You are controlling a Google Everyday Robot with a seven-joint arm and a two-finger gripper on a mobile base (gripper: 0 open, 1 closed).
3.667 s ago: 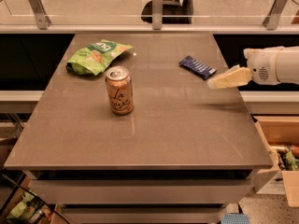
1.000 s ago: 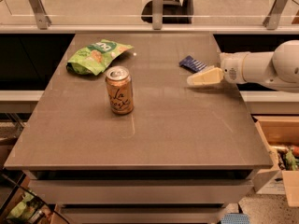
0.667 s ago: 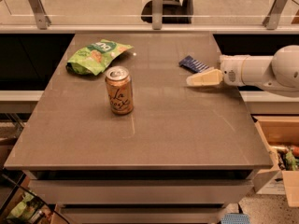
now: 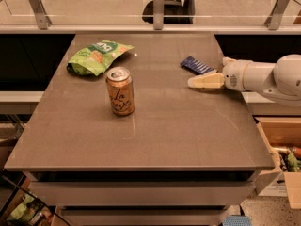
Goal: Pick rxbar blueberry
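The rxbar blueberry is a small flat dark-blue bar with white stripes. It lies on the grey table near the far right edge. My gripper is cream-coloured and comes in from the right on a white arm. It sits low over the table just in front of the bar, its tip pointing left. The gripper covers the bar's right end.
A peach-coloured drink can stands upright left of centre. A green snack bag lies at the far left. A glass rail with metal posts runs behind the table. A box of items sits low at the right.
Since the earliest frame the gripper has moved left from the table's right edge to just in front of the bar. Over the last second it has barely shifted. Bar, can and bag have not moved.
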